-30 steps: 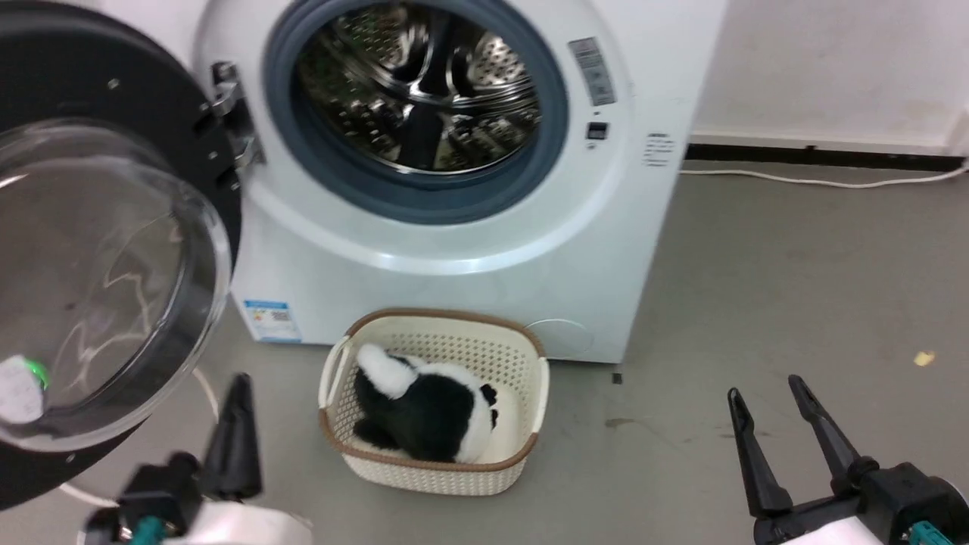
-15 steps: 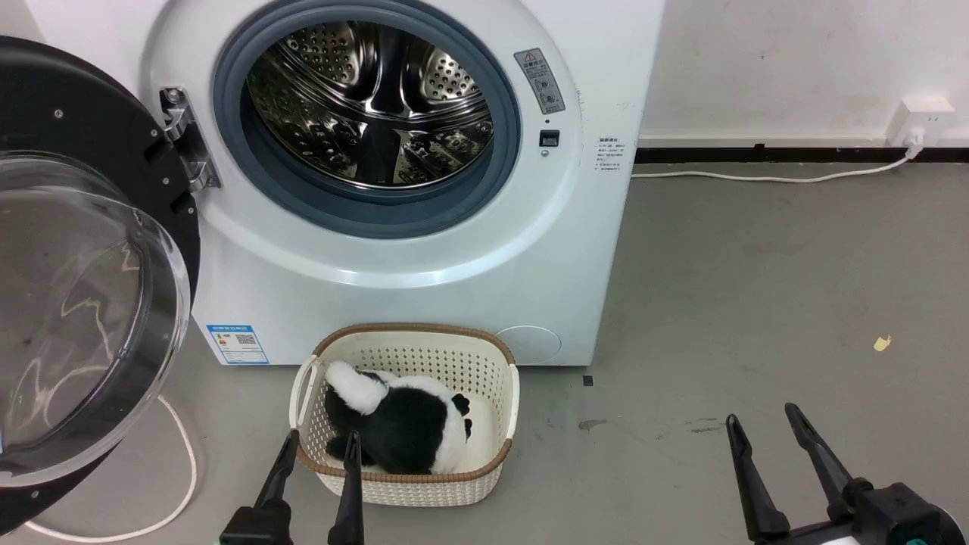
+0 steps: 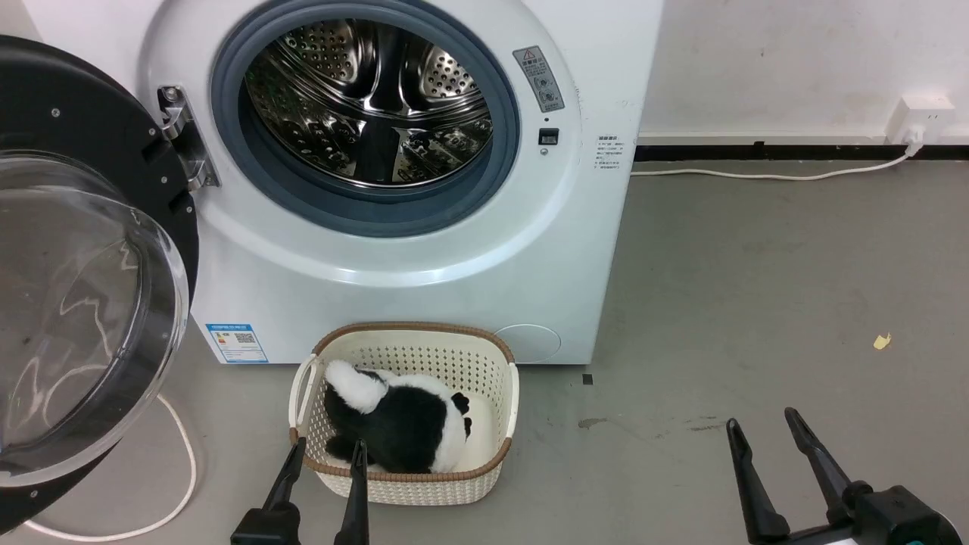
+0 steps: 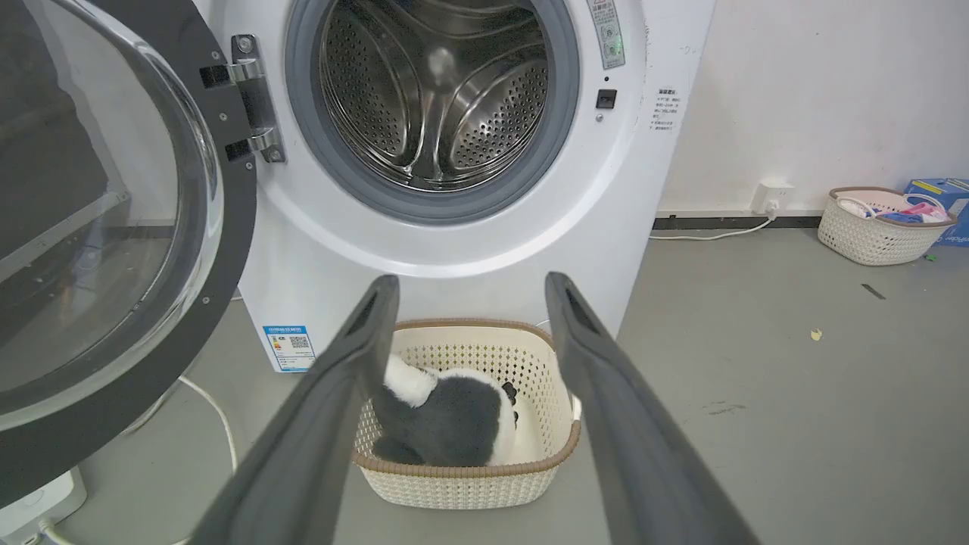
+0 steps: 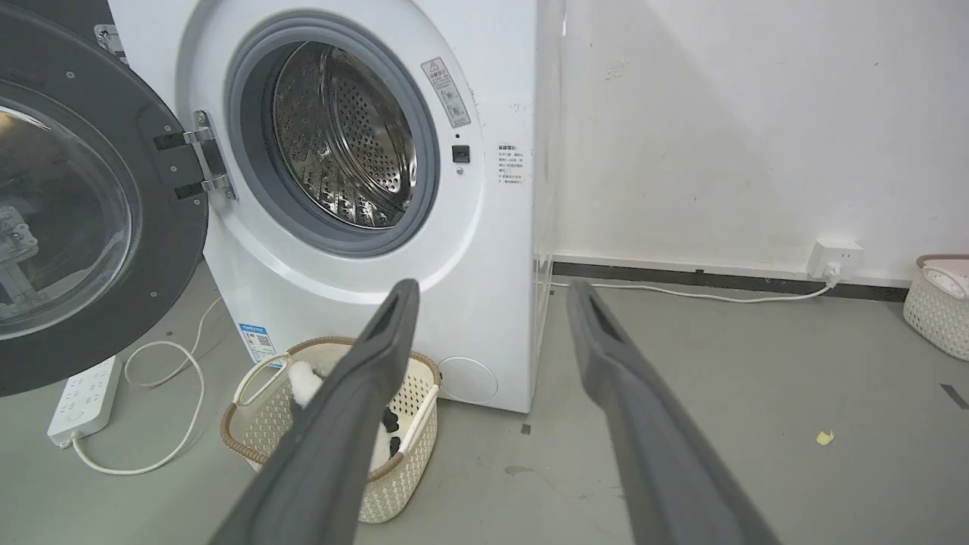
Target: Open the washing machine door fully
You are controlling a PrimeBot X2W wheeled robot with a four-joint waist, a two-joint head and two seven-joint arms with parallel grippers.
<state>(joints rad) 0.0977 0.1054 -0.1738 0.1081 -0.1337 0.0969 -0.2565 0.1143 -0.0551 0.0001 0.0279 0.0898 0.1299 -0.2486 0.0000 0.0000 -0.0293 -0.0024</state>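
Observation:
The white washing machine (image 3: 424, 257) (image 4: 454, 250) (image 5: 500, 227) stands ahead with its steel drum bare behind the grey gasket. Its black-rimmed door (image 3: 113, 174) (image 4: 227, 250) (image 5: 174, 227) with the bulging glass bowl is swung wide out to the left on its hinge (image 3: 178, 136). My left gripper (image 3: 325, 450) (image 4: 465, 291) is open and empty, low at the near rim of the basket, well clear of the door. At the lower right my right gripper (image 3: 761, 424) (image 5: 492, 291) hangs open over the floor, holding nothing.
A cream basket (image 3: 496, 462) (image 4: 560, 424) (image 5: 424, 401) with a black-and-white plush toy (image 3: 394, 424) sits before the machine. A white cable (image 3: 182, 484) and a power strip (image 5: 83, 397) lie under the door. Another basket (image 4: 878, 223) stands by the right wall, near a socket (image 3: 920, 117).
Camera shifted a second ago, then steadied. My left gripper came from beside the door's lower edge rightward to the basket's near rim and sank slightly. The door stays wide open. The right gripper dropped slightly.

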